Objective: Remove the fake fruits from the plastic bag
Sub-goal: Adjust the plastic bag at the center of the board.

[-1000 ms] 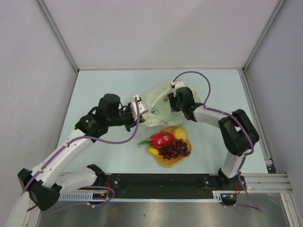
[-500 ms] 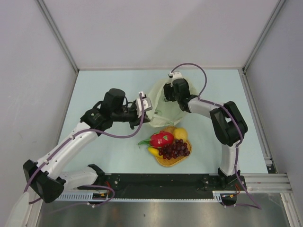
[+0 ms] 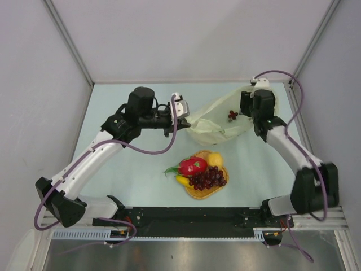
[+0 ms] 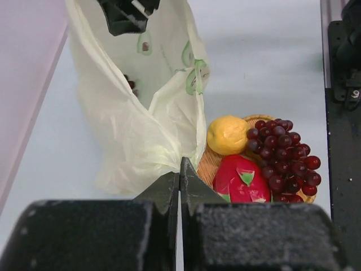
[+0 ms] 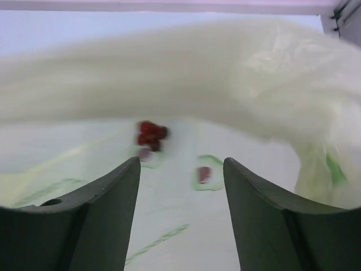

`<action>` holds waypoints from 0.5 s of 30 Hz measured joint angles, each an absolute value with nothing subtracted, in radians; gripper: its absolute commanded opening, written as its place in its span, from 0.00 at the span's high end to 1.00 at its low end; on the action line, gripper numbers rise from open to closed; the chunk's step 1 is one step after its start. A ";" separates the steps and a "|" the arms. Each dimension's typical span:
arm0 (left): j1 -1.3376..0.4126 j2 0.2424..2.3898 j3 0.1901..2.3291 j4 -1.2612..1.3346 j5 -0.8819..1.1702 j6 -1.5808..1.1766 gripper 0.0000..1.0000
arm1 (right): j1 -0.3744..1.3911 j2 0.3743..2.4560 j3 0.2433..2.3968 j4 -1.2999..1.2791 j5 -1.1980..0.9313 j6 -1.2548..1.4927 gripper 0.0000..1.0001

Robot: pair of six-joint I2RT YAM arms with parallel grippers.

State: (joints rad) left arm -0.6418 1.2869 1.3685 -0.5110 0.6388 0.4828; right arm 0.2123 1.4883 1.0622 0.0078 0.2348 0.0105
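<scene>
Now the plastic bag is seen drawn out into a long band at the 12 o'clock side of the orange mat. It is no longer bunched in a heap as it is a second earlier. Inside it, toward its 3 o'clock end, a small grape cluster is exposed on the lower film.

The dragon fruit, lemon, banana and large grape bunch are already laid on the mat, apart from the bag.

The bag's 9 o'clock end is pinched by the left gripper, whose jaws are closed flat on the film. That end has been carried a little toward 12 o'clock. The right gripper has been swung out toward 2 o'clock. Its jaws are held wide at the bag's other end, the cluster visible beyond them. Whether the film is caught on one finger cannot be told from the blurred wrist view.

By this stretching, the last piece is judged to be uncovered, so the task is nearly but not wholly done.
</scene>
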 measured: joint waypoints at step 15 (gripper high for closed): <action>-0.751 1.338 1.243 -0.269 0.636 0.513 1.00 | 0.136 1.147 0.889 -0.262 -0.007 -0.052 0.47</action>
